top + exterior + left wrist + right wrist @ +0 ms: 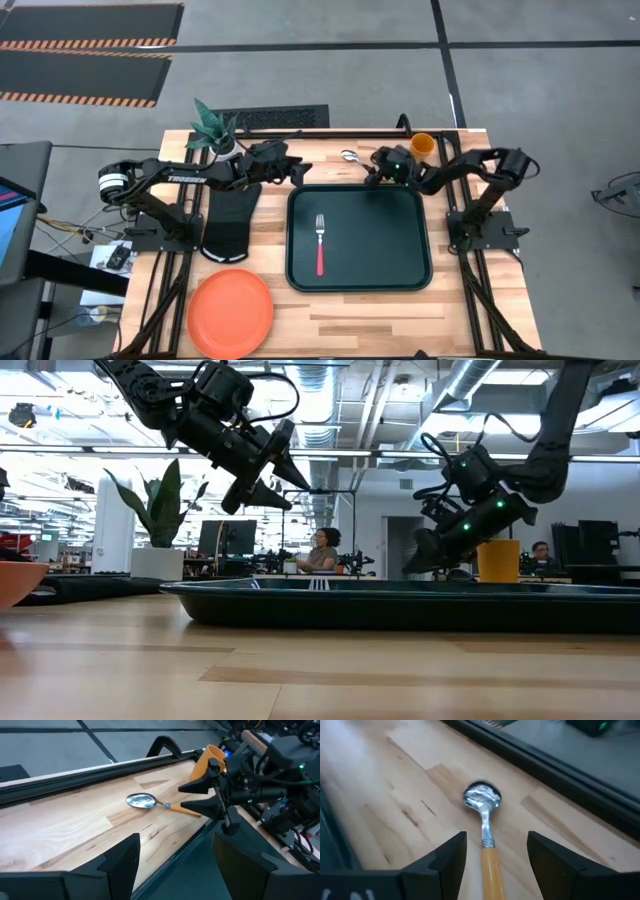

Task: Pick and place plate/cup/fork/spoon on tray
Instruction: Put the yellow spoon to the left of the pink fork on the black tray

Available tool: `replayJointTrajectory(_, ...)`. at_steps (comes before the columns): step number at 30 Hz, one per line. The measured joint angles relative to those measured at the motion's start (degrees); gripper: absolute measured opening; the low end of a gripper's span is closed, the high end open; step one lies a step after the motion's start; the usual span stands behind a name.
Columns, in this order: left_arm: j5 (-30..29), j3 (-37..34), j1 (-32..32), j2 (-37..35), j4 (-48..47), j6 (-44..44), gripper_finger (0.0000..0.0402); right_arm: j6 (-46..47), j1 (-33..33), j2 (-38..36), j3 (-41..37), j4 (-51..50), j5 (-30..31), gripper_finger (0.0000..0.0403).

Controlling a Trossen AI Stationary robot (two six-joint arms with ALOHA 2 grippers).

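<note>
The spoon (482,805) lies flat on the wooden table just beyond the tray's far rim, with its silver bowl (349,155) toward the left. My right gripper (495,855) is open and low over the spoon's orange handle (490,867), one finger on each side, not touching. The cup (422,146) stands upright behind it at the far edge. The fork (320,245) lies on the dark tray (400,275). The plate (231,312) lies at the near left. My left gripper (296,170) is open and empty, raised by the tray's far left corner.
A black oven mitt (228,220) lies left of the tray. A potted plant (215,130) stands at the far left, and a black clamp (403,122) is on the far edge. People sit in the room behind (322,550).
</note>
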Motion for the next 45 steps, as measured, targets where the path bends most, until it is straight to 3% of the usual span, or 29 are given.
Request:
replayJointTrajectory(7, 0.0, 0.0, 0.0, 0.0, 0.0, 0.7, 0.0236, -1.0, 6.2, 0.0, -1.9, 4.6, 4.9, 0.0230)
replayJointTrajectory(13, -0.3, 0.0, 0.0, 0.0, 0.0, 0.9, 0.0236, -0.9, 11.2, 0.0, -2.1, 3.6, 17.8, 0.0230)
replayJointTrajectory(19, -0.3, 0.0, 0.0, 0.0, 0.0, 2.9, 0.0236, -2.7, 11.2, 3.1, -2.4, 6.6, 17.7, 0.0230)
replayJointTrajectory(30, -1.3, 0.0, 0.0, 0.0, 0.0, 5.5, 0.0236, -1.3, 10.3, 13.9, -2.4, 24.2, 17.9, 0.0230)
replayJointTrajectory(38, -1.5, 0.0, 0.0, 0.0, 0.0, 5.7, 0.0236, -4.1, 9.7, 11.4, -2.0, 26.1, 17.7, 0.0230)
replayJointTrajectory(45, -1.6, 0.0, 0.0, 0.0, 0.0, 5.7, 0.0236, -2.5, 9.4, 12.9, 0.7, 20.0, 17.9, 0.0227)
